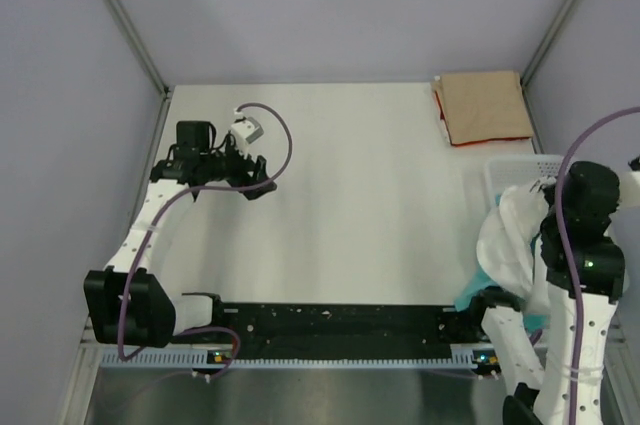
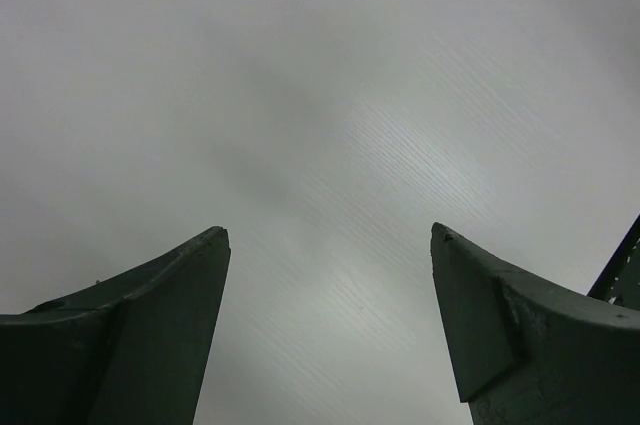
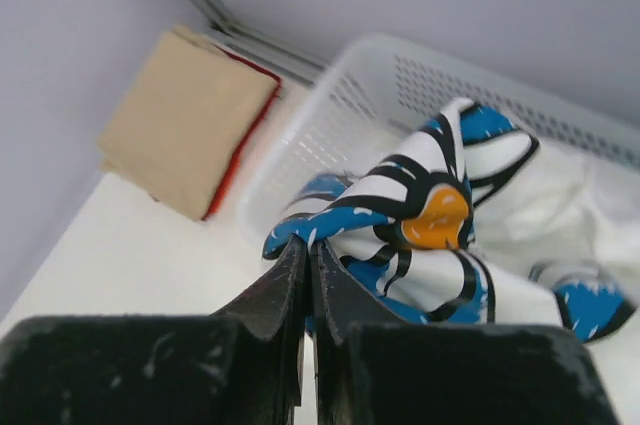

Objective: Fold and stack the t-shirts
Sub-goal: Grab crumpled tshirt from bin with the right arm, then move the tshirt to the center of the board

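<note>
A tan t-shirt with a red edge lies folded at the table's far right corner; it also shows in the right wrist view. My right gripper is shut on the white t-shirt with blue daisy prints and holds it bunched above the white mesh basket. In the top view this shirt hangs crumpled under the right arm at the right edge. My left gripper is open and empty over the bare table at the left; its fingers frame only the table.
The white mesh basket stands at the right edge, just in front of the tan shirt. Grey enclosure walls and metal posts close in the table at the back and sides. The arm bases and a black rail run along the near edge.
</note>
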Motion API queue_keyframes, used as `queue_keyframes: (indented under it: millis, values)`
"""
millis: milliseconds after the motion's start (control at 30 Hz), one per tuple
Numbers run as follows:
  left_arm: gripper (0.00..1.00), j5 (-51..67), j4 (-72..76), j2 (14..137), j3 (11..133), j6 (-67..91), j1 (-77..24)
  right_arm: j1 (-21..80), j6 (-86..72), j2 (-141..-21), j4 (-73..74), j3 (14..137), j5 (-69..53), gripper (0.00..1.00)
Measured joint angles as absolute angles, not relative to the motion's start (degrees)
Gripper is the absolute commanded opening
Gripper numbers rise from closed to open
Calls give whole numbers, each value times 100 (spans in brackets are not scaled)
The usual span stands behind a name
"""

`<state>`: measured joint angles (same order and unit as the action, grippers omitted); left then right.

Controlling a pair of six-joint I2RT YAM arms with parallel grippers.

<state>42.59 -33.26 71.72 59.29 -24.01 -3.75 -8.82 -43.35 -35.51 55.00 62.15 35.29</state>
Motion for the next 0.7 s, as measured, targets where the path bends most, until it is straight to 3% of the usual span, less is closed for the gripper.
queue_keyframes:
  millis: [267, 467, 533, 700]
  values:
    - [85, 4010, -3336, 7175, 6215, -2349, -375, -880, -2185, -4925, 4193, 8847, 1693, 0]
    - [86, 3465, -3336, 7172, 6558, -2086, -342, -733, -2222, -5704, 2805, 10027, -1035, 0]
    - [86, 3236, -3343, 7172, 6705, -2016, -287, -298, -2460, -5802, 2165, 9950, -1726, 0]
    - [86, 2759, -3393, 7116, 6954, -1887, 16, 1999, -2213, -6254, 1538, 9821, -2329, 0]
